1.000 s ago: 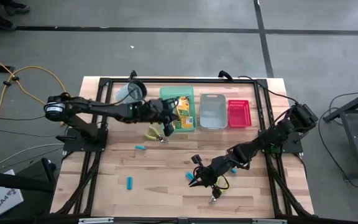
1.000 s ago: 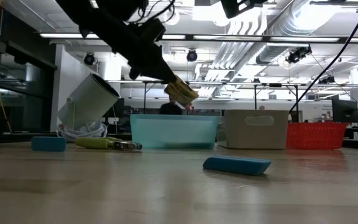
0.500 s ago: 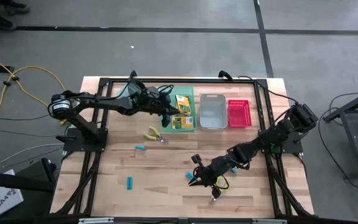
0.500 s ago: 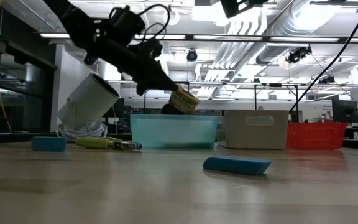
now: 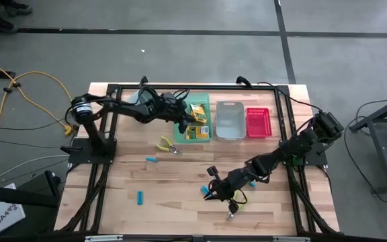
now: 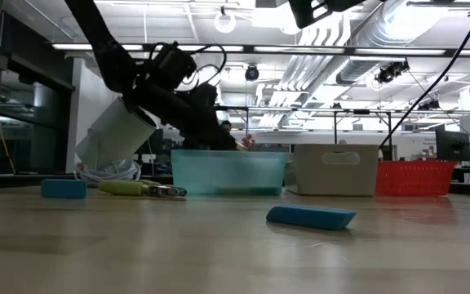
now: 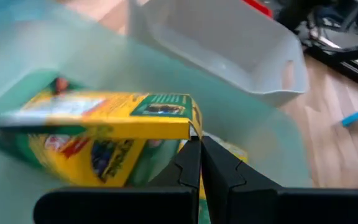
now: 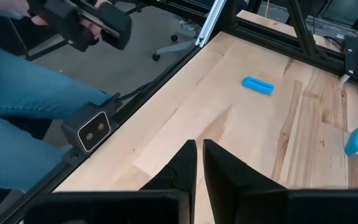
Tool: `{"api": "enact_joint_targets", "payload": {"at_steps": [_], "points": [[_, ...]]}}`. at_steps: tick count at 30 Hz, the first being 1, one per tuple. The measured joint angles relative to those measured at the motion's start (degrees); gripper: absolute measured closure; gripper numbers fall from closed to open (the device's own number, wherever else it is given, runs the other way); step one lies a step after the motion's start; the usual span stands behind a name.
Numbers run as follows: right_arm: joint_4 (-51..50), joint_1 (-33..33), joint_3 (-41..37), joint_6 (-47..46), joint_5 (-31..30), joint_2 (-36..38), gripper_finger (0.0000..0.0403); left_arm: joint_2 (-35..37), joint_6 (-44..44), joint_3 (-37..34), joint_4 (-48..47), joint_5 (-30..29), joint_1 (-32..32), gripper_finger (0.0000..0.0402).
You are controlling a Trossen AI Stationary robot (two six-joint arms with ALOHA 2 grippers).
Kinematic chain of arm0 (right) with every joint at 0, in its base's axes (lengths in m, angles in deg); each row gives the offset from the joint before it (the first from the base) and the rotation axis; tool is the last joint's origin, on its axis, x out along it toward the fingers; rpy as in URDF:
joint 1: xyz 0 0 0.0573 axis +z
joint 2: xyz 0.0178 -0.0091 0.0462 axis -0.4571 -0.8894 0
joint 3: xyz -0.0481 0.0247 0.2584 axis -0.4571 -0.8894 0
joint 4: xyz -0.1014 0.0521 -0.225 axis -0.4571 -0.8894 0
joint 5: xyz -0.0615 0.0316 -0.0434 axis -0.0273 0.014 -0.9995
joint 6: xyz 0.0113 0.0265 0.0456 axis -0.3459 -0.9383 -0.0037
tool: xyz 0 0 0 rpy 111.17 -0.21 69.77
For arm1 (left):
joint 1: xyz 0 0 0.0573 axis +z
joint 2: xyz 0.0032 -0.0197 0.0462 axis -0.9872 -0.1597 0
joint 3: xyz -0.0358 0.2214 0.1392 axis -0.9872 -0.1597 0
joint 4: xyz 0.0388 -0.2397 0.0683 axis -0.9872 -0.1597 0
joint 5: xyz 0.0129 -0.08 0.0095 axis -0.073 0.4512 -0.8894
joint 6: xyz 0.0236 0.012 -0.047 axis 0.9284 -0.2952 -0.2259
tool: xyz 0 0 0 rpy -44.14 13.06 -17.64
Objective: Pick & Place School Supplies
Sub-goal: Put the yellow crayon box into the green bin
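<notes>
My left gripper [image 5: 184, 124] reaches down into the green tray [image 5: 205, 101], shut on a yellow-orange printed box [image 7: 104, 134]. In the low view its tip [image 6: 233, 144] dips behind the tray wall [image 6: 227, 173], which hides the box. Two more boxes [image 5: 197, 110] lie in that tray. One pair of yellow-green pliers [image 5: 166, 144] lies on the table near the tray. Another [image 5: 235, 203] lies under my right arm. My right gripper [image 5: 207, 195] hovers shut and empty beside a cyan piece [image 5: 204, 189]. Other cyan pieces [image 5: 152, 160] [image 5: 140, 197] lie flat on the wood. My left gripper pinches the box at one corner of its top edge [image 7: 190, 129], only at the fingertips [image 7: 191, 155]. The fingers slant down from the table's left. The box sits tilted inside the green tray; whether its underside rests on the tray floor I cannot tell.
A grey tray [image 5: 230, 119] and a red tray [image 5: 257, 122] stand right of the green one. A tilted metal mug [image 5: 140, 99] sits left of it, behind my left arm. In the right wrist view a person in jeans [image 8: 17, 106] sits beyond the table edge.
My left gripper has gone down with the box, from above the green tray's rim into the tray, while the arm has drawn back toward the table's far-left corner. The box has sunk behind the tray wall in the low view.
</notes>
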Motion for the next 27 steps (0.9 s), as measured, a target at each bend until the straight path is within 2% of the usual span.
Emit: {"api": "enact_joint_targets", "payload": {"at_steps": [11, 16, 27], "points": [[0.0, 0.0, 0.0, -0.1, 0.0, 0.0, 0.0382, -0.5, -11.6, 0.0, -0.5, 3.3, 2.2, 0.0401], [0.0, 0.0, 0.0, -0.2, 0.0, 0.0, 0.0382, -0.5, -12.4, 0.0, -0.9, 3.4, 1.5, 0.04], [0.0, 0.0, 0.0, -0.2, 0.2, 0.0, 0.0382, -0.5, -12.4, 0.0, -0.8, 2.6, 1.3, 0.0344]]}}
